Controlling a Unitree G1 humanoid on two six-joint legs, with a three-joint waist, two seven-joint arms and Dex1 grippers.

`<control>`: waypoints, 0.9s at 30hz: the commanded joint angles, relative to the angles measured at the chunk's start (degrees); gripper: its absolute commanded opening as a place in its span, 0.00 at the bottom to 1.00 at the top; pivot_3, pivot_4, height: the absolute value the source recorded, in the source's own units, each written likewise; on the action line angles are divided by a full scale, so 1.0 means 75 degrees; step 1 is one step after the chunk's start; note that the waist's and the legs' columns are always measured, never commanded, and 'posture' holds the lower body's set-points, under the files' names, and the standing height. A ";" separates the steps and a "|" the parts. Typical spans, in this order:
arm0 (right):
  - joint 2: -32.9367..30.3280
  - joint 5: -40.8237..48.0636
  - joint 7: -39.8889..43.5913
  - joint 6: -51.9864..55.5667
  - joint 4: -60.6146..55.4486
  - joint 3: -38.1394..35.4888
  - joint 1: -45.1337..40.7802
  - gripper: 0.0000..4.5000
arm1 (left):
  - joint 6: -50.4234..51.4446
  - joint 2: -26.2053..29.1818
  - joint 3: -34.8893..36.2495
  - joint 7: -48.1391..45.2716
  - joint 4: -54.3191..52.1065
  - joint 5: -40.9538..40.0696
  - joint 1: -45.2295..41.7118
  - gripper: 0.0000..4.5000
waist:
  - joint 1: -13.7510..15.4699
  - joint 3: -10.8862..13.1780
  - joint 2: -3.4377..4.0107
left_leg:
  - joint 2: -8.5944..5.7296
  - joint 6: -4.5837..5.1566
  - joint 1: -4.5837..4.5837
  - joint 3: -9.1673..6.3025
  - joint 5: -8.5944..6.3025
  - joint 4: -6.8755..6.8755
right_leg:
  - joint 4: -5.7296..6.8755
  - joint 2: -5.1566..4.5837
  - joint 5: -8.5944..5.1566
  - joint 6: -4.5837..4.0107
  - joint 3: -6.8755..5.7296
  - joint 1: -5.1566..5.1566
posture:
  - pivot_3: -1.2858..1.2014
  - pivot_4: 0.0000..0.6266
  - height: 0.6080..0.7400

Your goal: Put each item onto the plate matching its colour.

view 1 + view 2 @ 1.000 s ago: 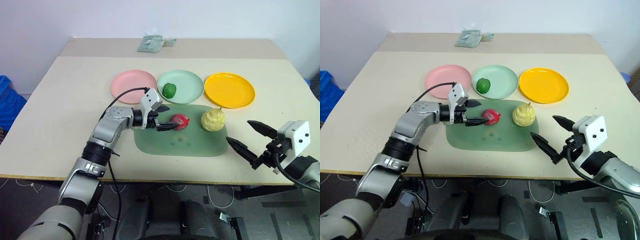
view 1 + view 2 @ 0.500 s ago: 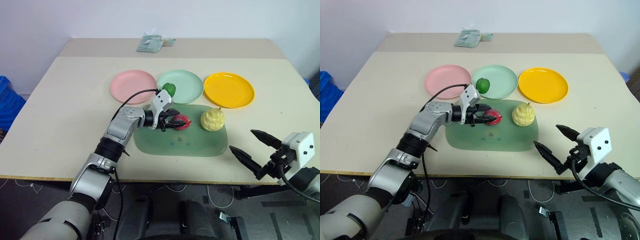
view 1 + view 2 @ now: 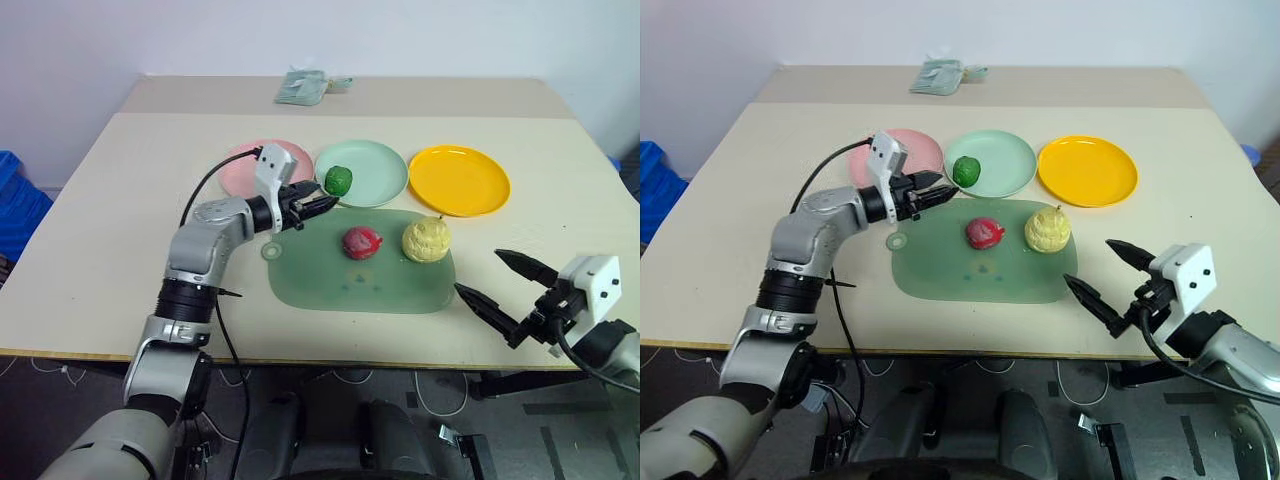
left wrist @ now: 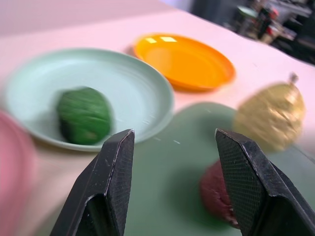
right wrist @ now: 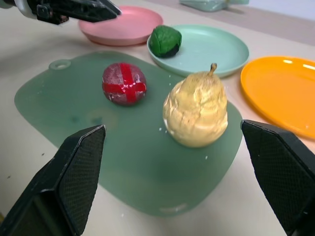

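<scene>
Two fruits wait on the mat (image 3: 350,290). The red one (image 3: 361,242) looks light, hard and slick, so pinch across its middle. Left gripper (image 3: 325,203) is half open and empty; right gripper (image 3: 478,270) is spread wide.

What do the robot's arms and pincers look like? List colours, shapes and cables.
Left arm: silver-grey segments with black rings and a looping black cable. Right wrist: white block with small dark dots. Left pincer and right pincer: two pointed black fingers each.

Three plates (image 3: 372,172) stand in a row across the counter (image 3: 120,220); the middle one holds the bumpy fruit (image 3: 339,180). Before them lies the mat (image 3: 360,280), carrying two fruits (image 3: 362,242) side by side.
</scene>
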 commanded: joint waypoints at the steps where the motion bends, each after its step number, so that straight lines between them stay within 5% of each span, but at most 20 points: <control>1: -0.0122 -0.0046 0.0008 -0.0081 0.0034 0.0104 -0.0261 1.00 | 0.0219 0.0189 -0.0511 -0.0776 -0.0698 -0.0339 0.0336 0.70 | 0.0002 0.0000 0.0001 | 0.0000 0.0000 0.0000 0.0002 0.0000 -0.0001 | 0.0000 -0.0001 0.0000 0.0000 0.0001 0.0000 | 0.52 0.24 1.00; 4: -0.0138 -0.0030 -0.0070 0.0017 -0.0008 0.0177 -0.0421 1.00 | 0.0246 0.0405 -0.0897 -0.1238 -0.0865 -0.0321 0.0398 0.99 | 0.0016 0.0000 -0.0001 | -0.0001 -0.0001 -0.0001 0.0000 0.0001 0.0001 | 0.0000 -0.0001 0.0000 -0.0001 0.0000 0.0001 | 0.52 0.24 1.00; 22: -0.0047 0.0176 -0.0556 0.0300 -0.0692 -0.0127 0.0014 1.00 | -0.1985 -0.0903 -0.2174 -0.0775 0.2702 0.1474 -0.0956 0.99 | 0.0008 0.0002 -0.0004 | -0.0001 0.0003 -0.0002 0.0000 -0.0001 0.0000 | -0.0005 -0.0002 0.0000 0.0000 -0.0002 0.0003 | 0.52 0.24 1.00; 27: -0.0020 0.0189 -0.0571 0.0245 -0.0729 -0.0201 0.0174 1.00 | -0.2174 -0.1125 -0.1961 -0.0620 0.3006 0.1539 -0.1016 0.59 | 0.0006 0.0002 -0.0004 | -0.0001 0.0003 -0.0002 0.0000 -0.0002 -0.0001 | -0.0004 -0.0001 0.0000 0.0000 -0.0002 0.0001 | 0.52 0.24 1.00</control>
